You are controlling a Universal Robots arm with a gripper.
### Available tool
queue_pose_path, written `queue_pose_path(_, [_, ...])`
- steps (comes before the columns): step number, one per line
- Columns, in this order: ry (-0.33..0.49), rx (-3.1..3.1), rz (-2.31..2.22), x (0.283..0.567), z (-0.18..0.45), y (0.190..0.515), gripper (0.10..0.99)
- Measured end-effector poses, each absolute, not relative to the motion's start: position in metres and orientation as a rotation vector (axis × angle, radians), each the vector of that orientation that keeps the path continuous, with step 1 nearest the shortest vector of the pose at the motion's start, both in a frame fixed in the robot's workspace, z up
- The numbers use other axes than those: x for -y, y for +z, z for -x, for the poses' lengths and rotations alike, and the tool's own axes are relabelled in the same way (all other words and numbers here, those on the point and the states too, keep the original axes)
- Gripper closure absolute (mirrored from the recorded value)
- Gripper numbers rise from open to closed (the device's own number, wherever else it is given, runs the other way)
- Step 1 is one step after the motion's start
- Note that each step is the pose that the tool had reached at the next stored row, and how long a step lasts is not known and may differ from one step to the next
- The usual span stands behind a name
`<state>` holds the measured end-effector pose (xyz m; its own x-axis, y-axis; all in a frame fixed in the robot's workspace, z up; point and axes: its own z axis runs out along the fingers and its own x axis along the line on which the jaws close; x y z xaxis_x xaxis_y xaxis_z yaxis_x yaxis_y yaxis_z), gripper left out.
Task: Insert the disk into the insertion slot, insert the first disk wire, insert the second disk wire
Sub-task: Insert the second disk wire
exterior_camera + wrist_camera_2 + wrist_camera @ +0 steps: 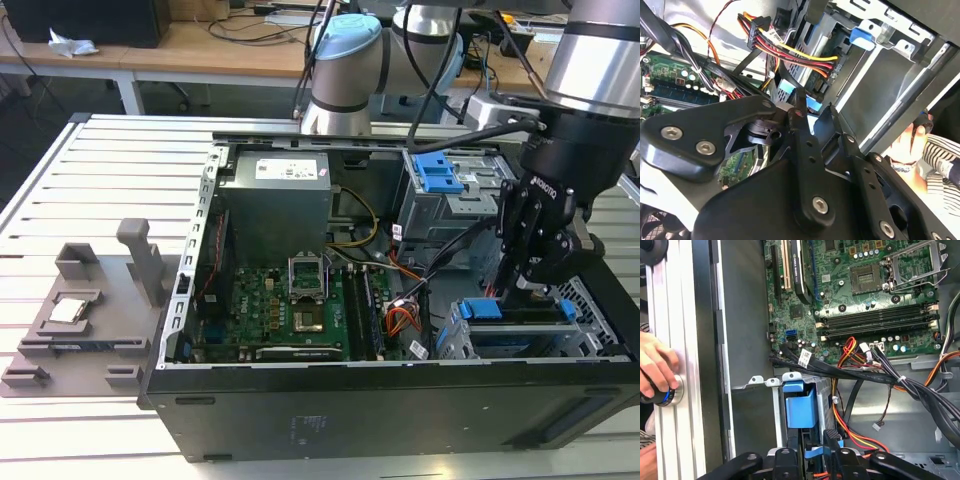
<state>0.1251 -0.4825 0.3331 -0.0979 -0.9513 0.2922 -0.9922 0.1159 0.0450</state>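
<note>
Arm reaching down, gripper [527,272] vertical; fingers [832,439] part open, perhaps pinching something.

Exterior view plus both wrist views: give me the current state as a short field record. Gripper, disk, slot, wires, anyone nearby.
gripper: gripper low over the drive cage at the exterior view's right end of the open case
fingers: part open around the blue tab of the disk's carrier; actual grip cannot be told
disk: disk sits inside the insertion slot, blue carrier end showing
wires: red, yellow and black wire bundle hangs loose beside the drive cage
person: hand on a round button at the table edge
</note>
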Motion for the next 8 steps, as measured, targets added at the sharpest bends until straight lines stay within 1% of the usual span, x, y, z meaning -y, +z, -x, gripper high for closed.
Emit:
queue_pose_path(3, [0.238, 2.145, -1.922, 0.4825, -0.1251, 0.3331, 0.749])
queue_pose_path(6, [0.295, 2.116, -1.892, 0.4823, -0.1252, 0.3329, 0.749])
queue_pose_path(8, [0.297, 2.114, -1.89, 0.4822, -0.1252, 0.3324, 0.749])
